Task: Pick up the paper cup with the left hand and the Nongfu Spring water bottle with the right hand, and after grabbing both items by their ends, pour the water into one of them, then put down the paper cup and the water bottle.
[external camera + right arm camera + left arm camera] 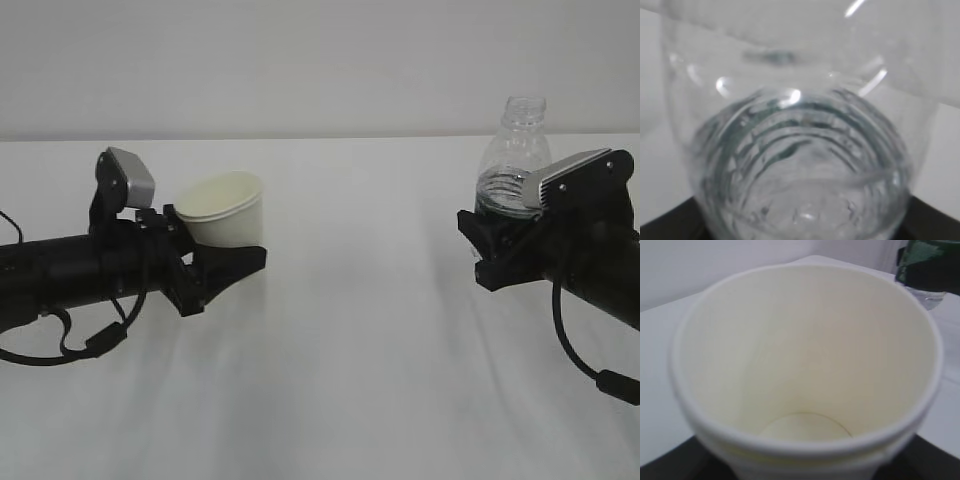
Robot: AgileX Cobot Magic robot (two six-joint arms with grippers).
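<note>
1. Jaws of the left hand (222, 262) are closed on the lower part of the paper cup (228, 208); the cup sits between them, its base down in the gripper and its rolled rim above.
2. Paper cup is slightly tilted, mouth facing up and toward the camera in the exterior view; pale cream inside visible.
3. Left wrist view: cup (805, 365) fills the frame, seen down into its mouth. Round bottom visible; whether it holds any liquid cannot be told. Dark gripper parts show at both lower corners, flanking the cup base.
4. Jaws of the right hand (492, 245) are closed on the lower body of the Nongfu Spring water bottle (513, 155); the fingers are largely hidden behind the arm's own bulk, so the contact points are not clear.
5. Bottle stands roughly upright, open neck on top, shoulder and neck rising clear above the gripper.
6. Right wrist view: bottle (800, 150) fills the frame, ribs visible through the clear wall. Water (805, 200) appears low in the bottle; exact level hard to judge.
7. Relative to the cup, the bottle is well apart, off to the right across the white table (350, 380). Part of the green label (920, 255) shows at the upper right corner of the left wrist view.
</note>
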